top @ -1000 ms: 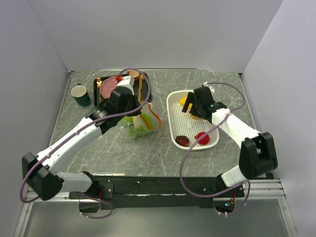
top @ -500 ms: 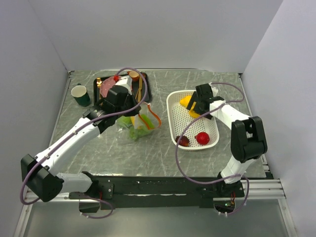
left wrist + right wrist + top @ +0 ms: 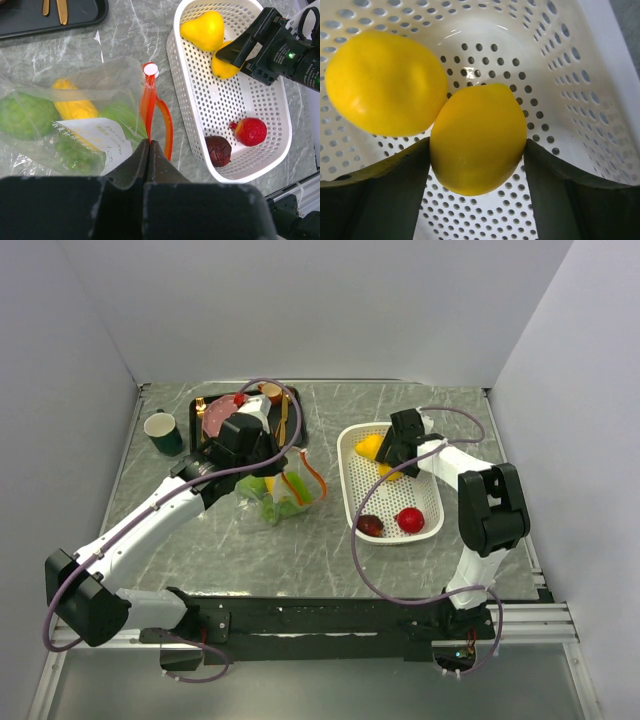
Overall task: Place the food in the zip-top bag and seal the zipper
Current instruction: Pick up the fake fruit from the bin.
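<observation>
Top view: holding the small clear floppy zip-top bag (image 3: 287, 496) on the grey table, left of the white perforated oval basket (image 3: 350, 485), with the left gripper (image 3: 268, 472), its fingers hiding under the wrist. Reaching into the basket's far end with the right gripper (image 3: 388, 466), its fingertips too small to be making out here.

Left wrist view: pinching the bag with fully closed fingers at the near end of the thin orange-red zipper strip (image 3: 148, 100). Showing through the plastic: yellow toy corn (image 3: 75, 106) and blurred green toy pieces (image 3: 22, 117). Carrying handwriting too faint for reading: a white paper label (image 3: 95, 137). Lying in the basket's near end: a red toy fruit (image 3: 250, 131) and a dark purple toy fruit (image 3: 218, 150). Running off the top edge: gold cutlery (image 3: 55, 7).

Right wrist view: touching both sides of a smooth yellow toy lemon (image 3: 477, 125) with partly open fingers (image 3: 385, 200), beside a yellow toy pear, both resting on the basket floor.
</observation>
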